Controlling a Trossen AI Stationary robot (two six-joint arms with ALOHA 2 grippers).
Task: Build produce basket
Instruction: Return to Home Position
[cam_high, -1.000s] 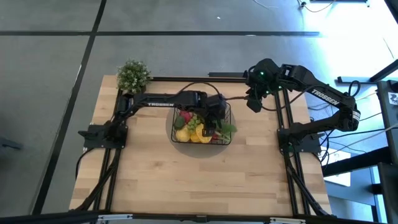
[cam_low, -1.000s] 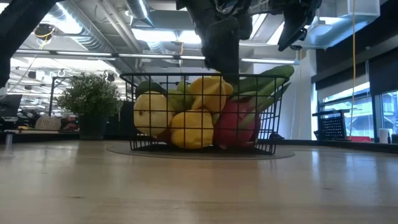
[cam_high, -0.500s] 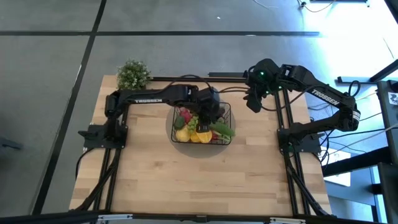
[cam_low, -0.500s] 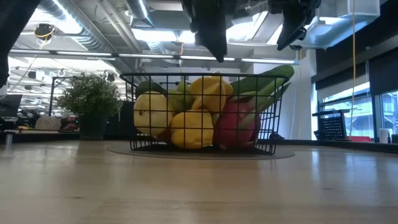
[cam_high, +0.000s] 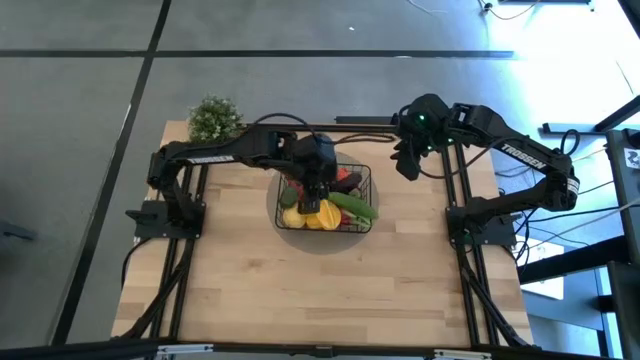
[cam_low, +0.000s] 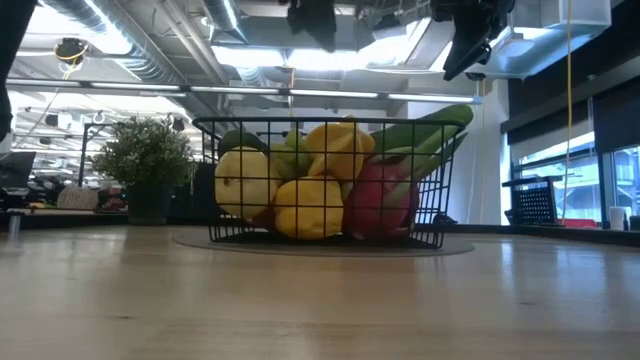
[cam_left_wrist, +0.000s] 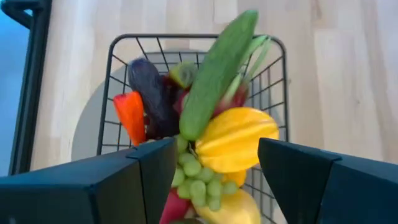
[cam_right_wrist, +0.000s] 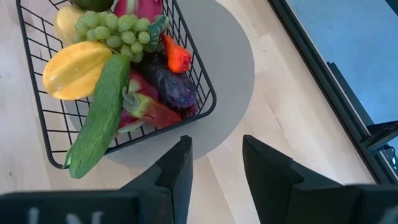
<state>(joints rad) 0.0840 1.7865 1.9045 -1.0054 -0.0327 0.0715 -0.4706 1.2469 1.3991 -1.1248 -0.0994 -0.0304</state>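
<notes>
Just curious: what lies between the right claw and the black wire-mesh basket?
Right wrist view: the grey round mat under the basket, then bare wooden tabletop.

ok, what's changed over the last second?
The left gripper lifted off the basket and drew back toward its own side, jaws open and empty; in the low view it has climbed nearly out of the picture. The right gripper, the basket and the produce, cucumber on top, stayed put.
</notes>
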